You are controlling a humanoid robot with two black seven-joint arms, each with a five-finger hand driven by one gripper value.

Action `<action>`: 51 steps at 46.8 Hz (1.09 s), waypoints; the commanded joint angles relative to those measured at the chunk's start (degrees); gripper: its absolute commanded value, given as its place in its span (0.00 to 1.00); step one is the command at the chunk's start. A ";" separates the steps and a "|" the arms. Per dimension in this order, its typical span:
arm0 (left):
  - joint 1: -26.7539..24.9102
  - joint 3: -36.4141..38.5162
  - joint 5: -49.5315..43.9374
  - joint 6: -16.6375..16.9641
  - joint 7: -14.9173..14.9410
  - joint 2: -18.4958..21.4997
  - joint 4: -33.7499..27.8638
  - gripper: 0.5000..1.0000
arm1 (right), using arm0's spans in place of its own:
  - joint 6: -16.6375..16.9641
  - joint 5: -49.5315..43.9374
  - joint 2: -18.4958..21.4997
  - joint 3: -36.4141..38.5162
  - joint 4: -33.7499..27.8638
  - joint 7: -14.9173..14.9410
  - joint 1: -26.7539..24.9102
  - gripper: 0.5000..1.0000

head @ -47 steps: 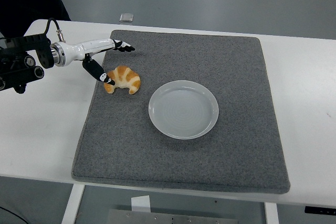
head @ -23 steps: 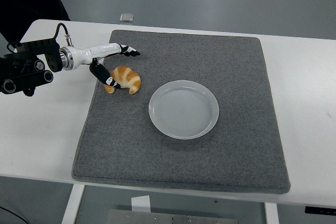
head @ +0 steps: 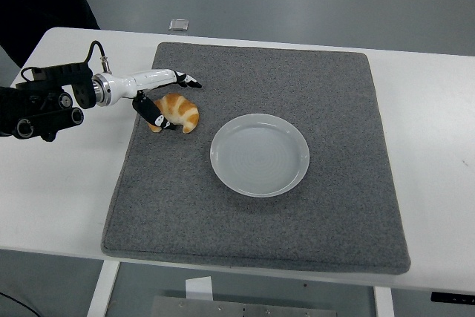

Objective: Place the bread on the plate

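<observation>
Left hand [head: 162, 94], white with black fingertips, reaching in from the left edge of the white table [head: 59, 183]; its fingers are spread around the golden-brown croissant-shaped bread [head: 178, 111], thumb low against the bread's left end, the other fingers extended just above its far side; whether the grasp has closed cannot be told. The bread lies on the grey felt mat [head: 252, 235], near its far left corner; the round pale grey plate [head: 259, 154] sits to its right, apart from it, near the mat's middle.
</observation>
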 commanded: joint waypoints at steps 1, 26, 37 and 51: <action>0.02 -0.05 0.00 0.02 0.00 -0.03 -0.01 0.78 | 0.00 0.01 0.00 0.00 0.00 0.00 0.00 0.90; 1.08 0.48 0.00 0.02 0.00 -0.47 -0.01 0.58 | 0.00 0.01 0.00 0.00 0.00 0.00 0.00 0.90; 0.90 0.56 0.00 0.11 -0.08 -0.73 0.17 0.29 | 0.00 0.01 0.00 -0.09 0.00 0.00 0.00 0.90; 0.99 0.57 0.00 0.82 -0.17 -1.09 0.69 0.00 | 0.00 0.01 0.00 0.00 0.00 0.00 0.00 0.90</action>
